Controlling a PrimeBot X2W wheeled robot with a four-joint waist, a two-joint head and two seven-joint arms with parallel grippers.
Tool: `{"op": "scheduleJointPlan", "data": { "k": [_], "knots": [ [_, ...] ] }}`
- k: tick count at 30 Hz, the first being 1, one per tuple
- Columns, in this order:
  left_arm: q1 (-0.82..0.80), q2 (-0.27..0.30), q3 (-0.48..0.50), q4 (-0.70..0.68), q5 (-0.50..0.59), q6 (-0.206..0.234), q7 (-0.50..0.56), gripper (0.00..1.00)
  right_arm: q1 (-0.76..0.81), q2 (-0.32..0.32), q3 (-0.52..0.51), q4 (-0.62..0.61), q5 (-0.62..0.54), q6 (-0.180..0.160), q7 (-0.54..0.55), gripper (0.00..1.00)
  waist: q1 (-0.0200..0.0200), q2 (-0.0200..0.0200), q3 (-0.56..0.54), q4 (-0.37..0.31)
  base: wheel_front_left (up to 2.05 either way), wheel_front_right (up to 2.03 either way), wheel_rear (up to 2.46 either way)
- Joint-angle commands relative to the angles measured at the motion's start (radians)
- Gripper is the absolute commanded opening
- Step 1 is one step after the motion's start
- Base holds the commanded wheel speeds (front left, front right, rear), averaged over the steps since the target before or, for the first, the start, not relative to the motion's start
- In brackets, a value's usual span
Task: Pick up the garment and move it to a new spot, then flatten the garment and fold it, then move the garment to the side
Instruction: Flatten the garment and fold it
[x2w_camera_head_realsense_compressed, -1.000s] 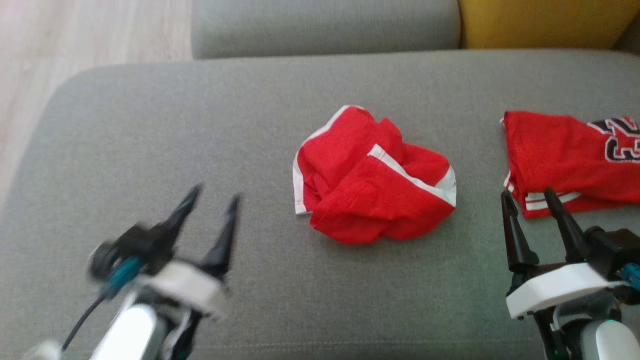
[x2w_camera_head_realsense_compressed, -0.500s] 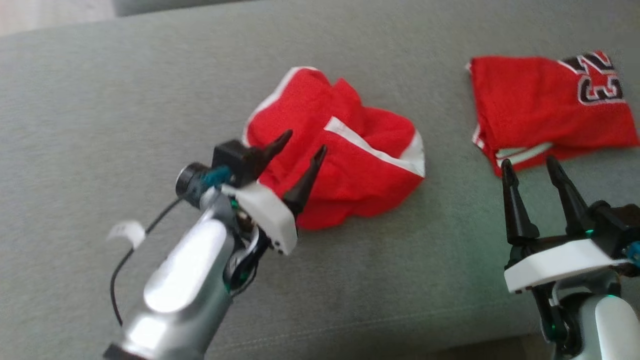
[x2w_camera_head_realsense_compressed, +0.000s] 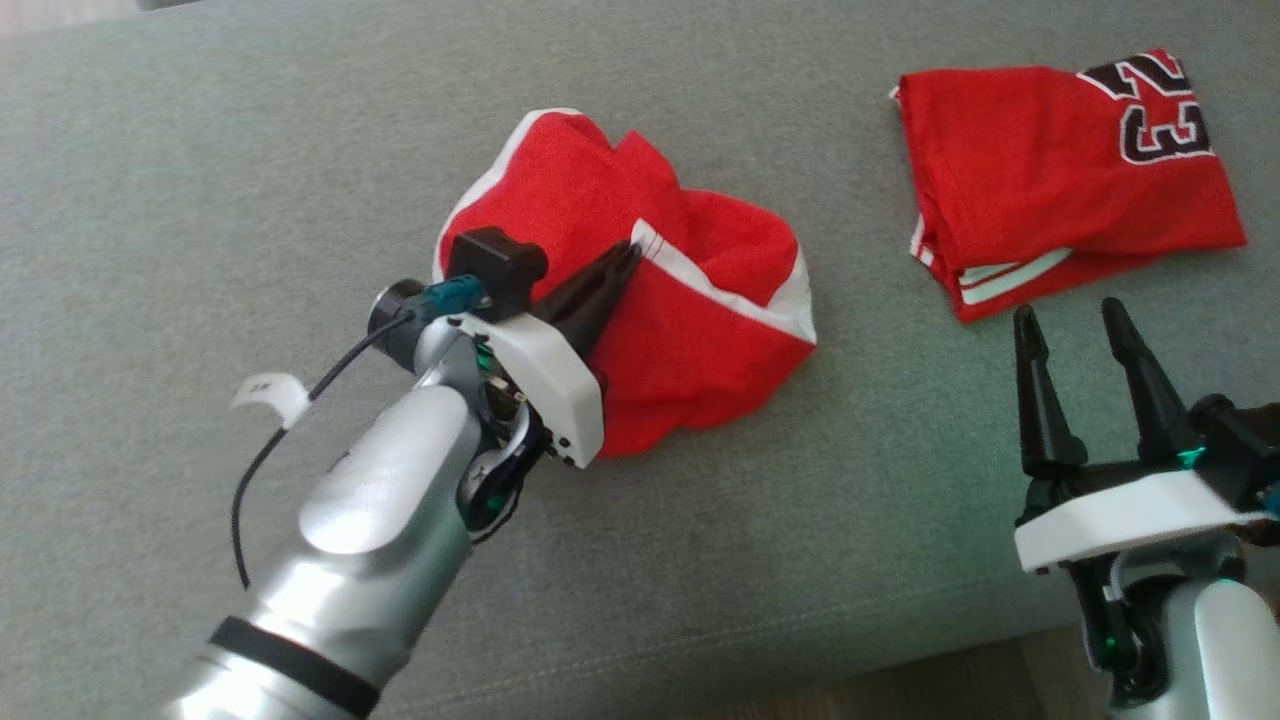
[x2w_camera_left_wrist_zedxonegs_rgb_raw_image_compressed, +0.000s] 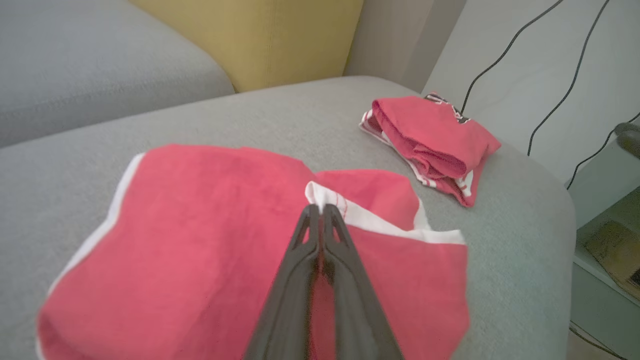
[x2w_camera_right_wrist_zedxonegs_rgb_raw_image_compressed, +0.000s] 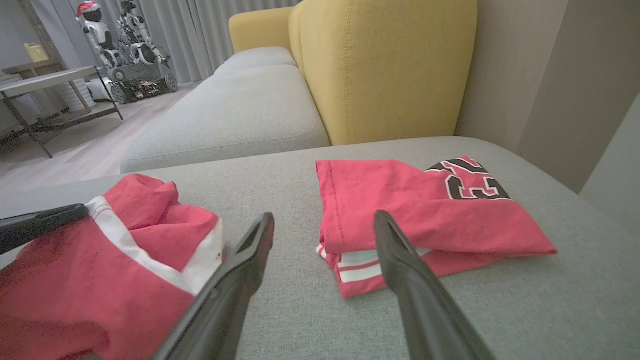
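The left claw (x2w_camera_head_realsense_compressed: 632, 250) pinches the white hem (x2w_camera_head_realsense_compressed: 650, 242) of the crumpled red garment (x2w_camera_head_realsense_compressed: 700, 345), the right claw (x2w_camera_head_realsense_compressed: 1067, 312) stands wide, so a slow, straight lift should keep the grip.

red garments: 2 on the grey seat (x2w_camera_head_realsense_compressed: 200, 150), crumpled garment (x2w_camera_head_realsense_compressed: 700, 340) at its middle, folded jersey (x2w_camera_head_realsense_compressed: 1040, 170) at its right end | grippers: 2 over the seat, left gripper (x2w_camera_head_realsense_compressed: 632, 252), right gripper (x2w_camera_head_realsense_compressed: 1066, 312) | fingers (x2w_camera_head_realsense_compressed: 1035, 400): 2 per gripper, 4 total | yellow backrest (x2w_camera_right_wrist_zedxonegs_rgb_raw_image_compressed: 380, 65): 1 behind the seat
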Motion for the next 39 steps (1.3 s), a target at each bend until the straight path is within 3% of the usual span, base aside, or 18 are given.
{"op": "scheduleJointPlan", "data": {
  "k": [1,5,8,15,21,24,28,30,34,39],
  "knots": [
    [-0.033,0.04,0.025,-0.056,-0.008,-0.006,-0.021,0.0,-0.026,-0.005,0.012,-0.029,0.011,-0.001,-0.011,1.0,-0.0001,0.0,-0.007,0.017,0.0,0.0,0.0],
    [-0.001,0.084,0.037,-0.129,-0.014,0.0,-0.048,0.0,-0.022,-0.005,0.005,-0.025,0.012,-0.001,-0.013,1.0,-0.0001,0.0,-0.02,0.042,0.0,0.0,0.0],
    [0.062,0.144,0.066,-0.236,-0.018,0.037,-0.06,0.0,-0.016,-0.005,-0.003,-0.023,0.013,-0.001,-0.012,1.0,-0.0001,0.0,-0.035,0.068,0.0,0.0,0.0],
    [0.312,0.341,0.185,-0.524,-0.044,0.198,-0.031,0.0,0.001,-0.005,-0.025,-0.029,0.013,-0.001,-0.002,1.0,-0.0001,0.0,-0.062,0.115,0.0,0.0,0.0],
    [0.479,0.469,0.309,-0.656,-0.073,0.325,-0.007,0.0,0.008,-0.005,-0.033,-0.04,0.013,-0.001,0.012,1.0,-0.0001,0.0,-0.067,0.137,0.0,0.0,0.0],
    [0.528,0.491,0.342,-0.659,-0.092,0.351,-0.007,0.0,0.005,-0.005,-0.029,-0.046,0.012,-0.001,0.018,1.0,-0.0001,0.0,-0.065,0.137,0.0,0.0,0.0],
    [0.558,0.459,0.349,-0.585,-0.137,0.342,-0.028,0.0,0.001,-0.005,-0.023,-0.049,0.013,-0.001,0.022,1.0,-0.0001,0.0,-0.061,0.128,0.0,0.0,0.0],
    [0.56,0.416,0.343,-0.514,-0.169,0.321,-0.056,1.0,0.003,-0.005,-0.021,-0.046,0.016,-0.001,0.023,1.0,-0.0001,0.0,-0.068,0.124,0.0,0.0,0.0],
    [0.565,0.364,0.334,-0.462,-0.192,0.306,-0.095,1.0,0.009,-0.005,-0.019,-0.045,0.012,-0.001,0.028,1.0,-0.0001,0.0,-0.087,0.125,0.0,0.0,0.0],
    [0.569,0.321,0.347,-0.47,-0.168,0.325,-0.152,1.0,0.014,-0.005,-0.006,-0.051,0.003,-0.001,0.034,1.0,-0.0001,0.0,-0.115,0.136,0.0,0.0,0.0]
  ]
}}
